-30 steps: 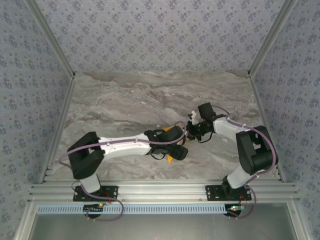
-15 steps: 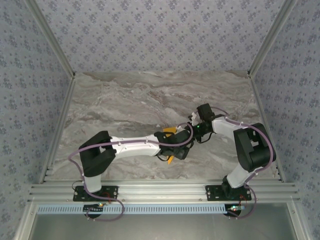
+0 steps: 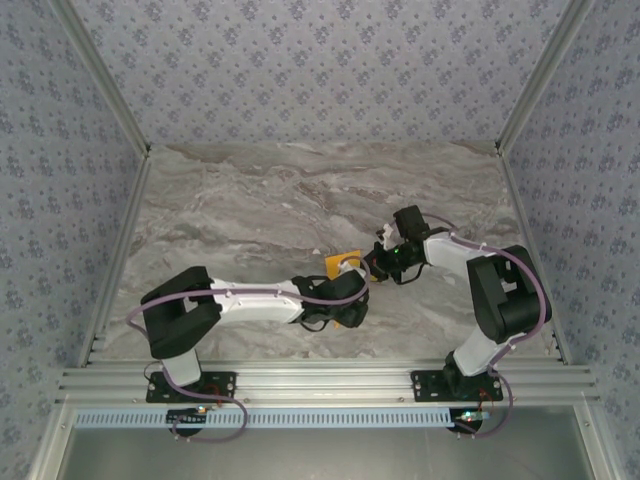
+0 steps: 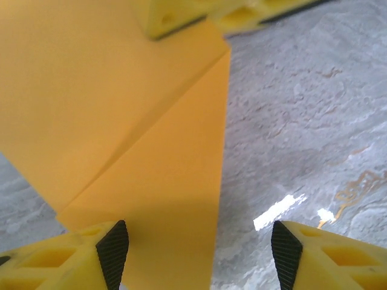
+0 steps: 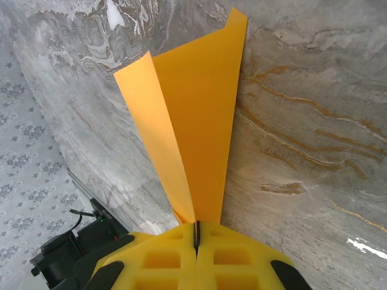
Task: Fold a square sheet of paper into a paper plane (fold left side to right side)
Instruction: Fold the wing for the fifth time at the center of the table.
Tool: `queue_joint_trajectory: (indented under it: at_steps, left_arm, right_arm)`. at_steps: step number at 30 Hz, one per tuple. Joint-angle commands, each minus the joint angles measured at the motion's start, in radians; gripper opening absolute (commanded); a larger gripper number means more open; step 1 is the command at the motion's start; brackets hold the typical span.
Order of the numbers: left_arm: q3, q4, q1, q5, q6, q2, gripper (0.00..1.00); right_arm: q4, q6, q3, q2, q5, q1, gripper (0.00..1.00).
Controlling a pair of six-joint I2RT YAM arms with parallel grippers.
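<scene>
The orange-yellow square sheet of paper (image 3: 343, 264) lies partly folded on the marble table (image 3: 250, 210), between the two arms. In the left wrist view the sheet (image 4: 151, 139) shows a diagonal crease and a straight right edge. My left gripper (image 4: 199, 251) is open just over its near end; one pad (image 4: 113, 251) is above the paper and the other over bare table. My right gripper (image 5: 195, 232) is shut on the far corner of the paper (image 5: 199, 121), and two flaps fan out from its jaws. From above, the left gripper (image 3: 348, 292) faces the right gripper (image 3: 378, 264).
Aluminium rails (image 3: 320, 382) border the table's near edge, with patterned walls (image 3: 320, 70) on the other three sides. The right gripper's yellow fingers (image 4: 199, 15) sit at the top of the left wrist view. Bare marble stretches behind and to the left of the arms.
The left arm has drawn back toward its base and to the left, uncovering more of the paper's upper part. The right gripper has stayed shut on the paper, almost still.
</scene>
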Motion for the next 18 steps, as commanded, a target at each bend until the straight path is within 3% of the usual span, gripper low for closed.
queue_joint_trajectory:
  at_steps: [1, 9, 18]
  left_arm:
    - [-0.055, 0.108, -0.008, 0.003, 0.011, -0.085, 0.67]
    - [-0.026, 0.109, -0.026, -0.004, 0.065, -0.052, 0.68]
    - [0.055, -0.002, -0.033, -0.099, 0.048, 0.015, 0.65]
  right_arm:
    - [-0.014, 0.017, 0.026, 0.014, -0.019, -0.005, 0.02]
    - [-0.022, 0.017, 0.02, 0.005, -0.013, -0.004, 0.02]
    - [-0.033, 0.014, 0.017, -0.008, -0.017, -0.003, 0.01]
